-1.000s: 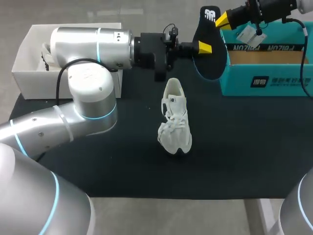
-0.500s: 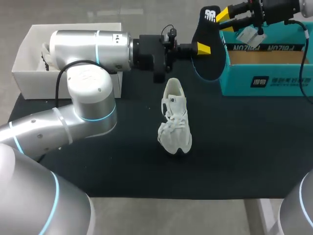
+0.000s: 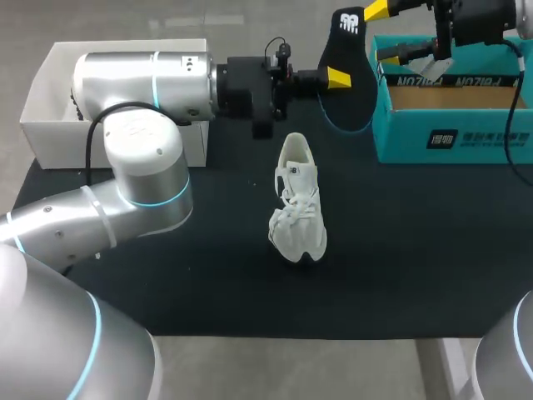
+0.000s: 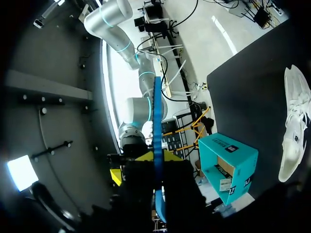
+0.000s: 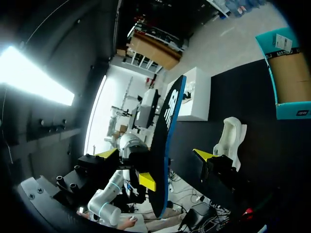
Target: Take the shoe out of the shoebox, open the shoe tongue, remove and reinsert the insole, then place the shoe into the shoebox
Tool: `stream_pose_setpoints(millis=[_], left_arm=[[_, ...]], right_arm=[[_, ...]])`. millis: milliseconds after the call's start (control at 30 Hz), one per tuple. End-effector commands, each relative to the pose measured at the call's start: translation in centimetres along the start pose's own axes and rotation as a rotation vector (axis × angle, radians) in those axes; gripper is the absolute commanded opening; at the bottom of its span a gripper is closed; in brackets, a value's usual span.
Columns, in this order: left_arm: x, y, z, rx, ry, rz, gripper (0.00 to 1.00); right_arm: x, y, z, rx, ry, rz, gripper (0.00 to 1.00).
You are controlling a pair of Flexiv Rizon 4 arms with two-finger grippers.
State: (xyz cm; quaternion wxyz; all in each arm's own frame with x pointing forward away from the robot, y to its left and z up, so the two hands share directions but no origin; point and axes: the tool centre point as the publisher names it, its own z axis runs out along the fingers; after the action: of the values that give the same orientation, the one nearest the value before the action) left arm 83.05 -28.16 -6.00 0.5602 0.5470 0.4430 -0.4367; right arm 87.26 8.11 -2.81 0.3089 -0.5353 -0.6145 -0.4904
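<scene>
left gripper (image 3: pixel 337 79): clenched on the black oval foam insole with a blue rim (image 3: pixel 358 96), one yellow tip pressed flat on the face that shows in the head view. in the left wrist view the insole runs edge-on straight out between the fingers.
right gripper (image 3: pixel 381 33): released, its fingers spread wide. in the right wrist view the insole is in the gap between them, and neither yellow tip is on it.
insole: held up in the air, roughly level, its end with the white mark pointing to the far side. it hangs over the far part of the black table mat (image 3: pixel 416 250), just beside the left end of the teal box.
white lace-up sneaker (image 3: pixel 298 200): out of the box, standing on its sole on the mat near the middle. its heel points to the far side and its toe to the near side, and the laces lie loose over the front.
teal cardboard shoebox (image 3: pixel 450 137): open on the right far part of the mat, with its brown inside showing. it is apart from the sneaker.
white open box (image 3: pixel 42 96): at the left far corner, partly behind the left arm (image 3: pixel 141 79). something pale lies inside it, but too little shows to tell what.
</scene>
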Motion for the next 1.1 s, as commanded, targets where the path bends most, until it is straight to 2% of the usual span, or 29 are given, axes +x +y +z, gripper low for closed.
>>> stream_pose_setpoints(millis=[33, 167, 467, 733, 800, 867, 1100], left_arm=[[-0.2, -0.4, -0.9, -0.011, 0.004, 0.0, 0.0], [-0.5, -0.5, -1.5, -0.023, 0.014, -0.002, 0.0], [-0.9, 0.1, -2.9, -0.037, 0.023, -0.022, 0.0], [-0.9, 0.0, -3.2, -0.034, 0.03, -0.033, 0.0], [-0.7, -0.1, -3.3, -0.033, 0.035, -0.034, 0.0], [-0.4, 0.0, -3.3, -0.032, 0.042, -0.044, 0.0], [0.1, -0.1, -2.8, -0.023, 0.044, -0.073, 0.0]], right_arm=[[-0.3, -1.1, -0.4, -0.011, -0.001, 0.003, 1.0], [-0.6, -2.1, -0.8, -0.026, -0.001, 0.008, 1.0], [0.4, -4.1, -0.9, -0.108, 0.039, -0.069, 1.0], [0.7, -5.4, -0.7, -0.125, 0.054, -0.068, 1.0], [0.6, -5.7, -1.0, -0.14, 0.041, -0.067, 1.0], [0.7, -5.9, -1.4, -0.186, -0.045, -0.067, 1.0], [0.7, -5.9, -1.4, -0.186, -0.045, -0.067, 1.0]])
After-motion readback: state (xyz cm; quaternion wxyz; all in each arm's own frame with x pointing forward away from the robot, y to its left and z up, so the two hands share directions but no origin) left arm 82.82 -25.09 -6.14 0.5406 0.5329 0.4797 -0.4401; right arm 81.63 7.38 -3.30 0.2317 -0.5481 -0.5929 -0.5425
